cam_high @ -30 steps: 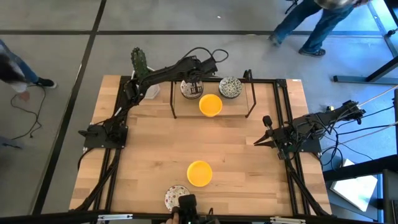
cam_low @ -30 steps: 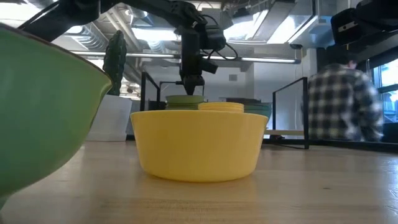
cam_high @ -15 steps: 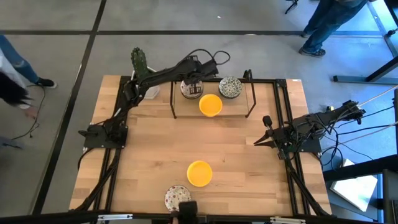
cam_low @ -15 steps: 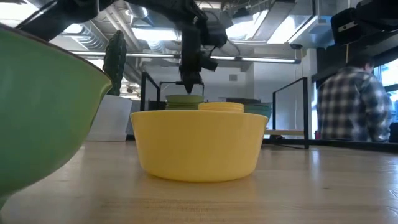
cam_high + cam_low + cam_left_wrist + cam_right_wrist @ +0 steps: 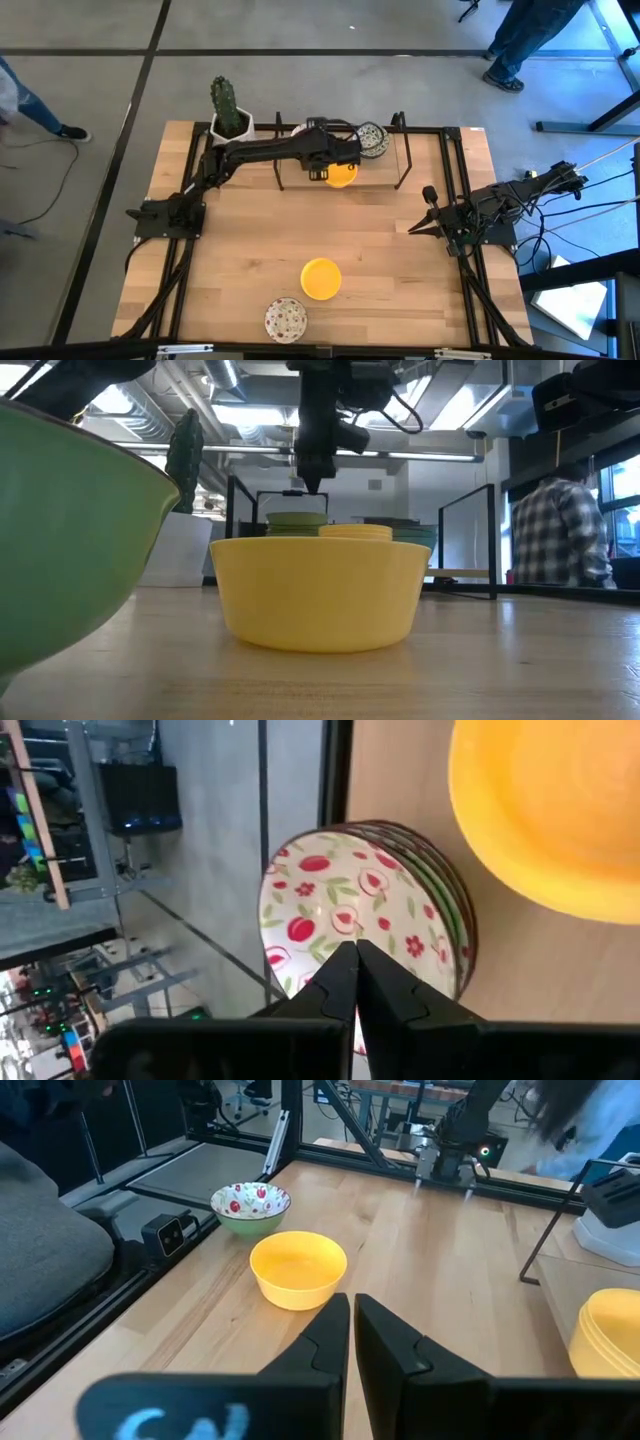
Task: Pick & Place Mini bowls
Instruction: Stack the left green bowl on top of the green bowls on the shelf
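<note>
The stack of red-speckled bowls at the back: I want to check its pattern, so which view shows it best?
The left wrist view: the stack of red-speckled bowls sits mid-frame, pattern and stacked rims clear. In the high view the left arm covers the stack. The low view shows only green rims behind the yellow bowl. The right wrist view misses it.

Stack of red-speckled white bowls [image 5: 365, 915] upright, directly beneath shut left jaws; yellow stack [image 5: 550, 805] beside it; lone yellow bowl [image 5: 321, 278] and speckled bowl [image 5: 285, 319] well apart.
</note>
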### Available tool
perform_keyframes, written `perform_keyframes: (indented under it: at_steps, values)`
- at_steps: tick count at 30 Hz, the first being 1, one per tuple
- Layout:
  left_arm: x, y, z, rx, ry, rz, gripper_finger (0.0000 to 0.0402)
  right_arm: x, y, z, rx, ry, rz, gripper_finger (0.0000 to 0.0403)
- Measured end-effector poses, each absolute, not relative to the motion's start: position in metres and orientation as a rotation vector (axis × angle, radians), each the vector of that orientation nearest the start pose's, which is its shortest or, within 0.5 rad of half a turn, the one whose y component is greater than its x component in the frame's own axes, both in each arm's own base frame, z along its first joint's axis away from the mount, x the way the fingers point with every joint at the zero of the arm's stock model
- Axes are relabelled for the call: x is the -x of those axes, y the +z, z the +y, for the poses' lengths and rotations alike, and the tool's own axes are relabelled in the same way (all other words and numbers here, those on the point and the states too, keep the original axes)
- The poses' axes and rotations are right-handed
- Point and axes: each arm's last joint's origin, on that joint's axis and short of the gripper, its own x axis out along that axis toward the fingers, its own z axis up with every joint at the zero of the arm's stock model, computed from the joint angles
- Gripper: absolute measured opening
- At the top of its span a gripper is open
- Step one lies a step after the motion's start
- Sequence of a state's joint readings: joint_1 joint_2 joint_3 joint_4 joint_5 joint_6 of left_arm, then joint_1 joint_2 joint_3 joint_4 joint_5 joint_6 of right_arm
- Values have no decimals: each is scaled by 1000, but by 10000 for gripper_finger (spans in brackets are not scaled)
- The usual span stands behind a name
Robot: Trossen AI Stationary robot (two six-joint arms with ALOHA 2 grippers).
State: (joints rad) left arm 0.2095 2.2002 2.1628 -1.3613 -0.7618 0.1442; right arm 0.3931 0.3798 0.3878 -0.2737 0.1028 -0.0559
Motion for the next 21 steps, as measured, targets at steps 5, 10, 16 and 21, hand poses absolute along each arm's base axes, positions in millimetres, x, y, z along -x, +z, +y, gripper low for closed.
perform_keyframes:
  at_steps: [5,10,16,21]
  values:
    - [-422,276,118,-493,725,1489,2,-105,238,40,117,295,250,23]
    - [-418,276,128,-433,744,1488,1,-105,238,40,118,296,250,23]
    - [-418,268,128,-386,693,1529,2,-105,238,40,121,296,251,23]
    - [-419,261,126,-384,678,1562,1,-105,238,40,119,296,252,23]
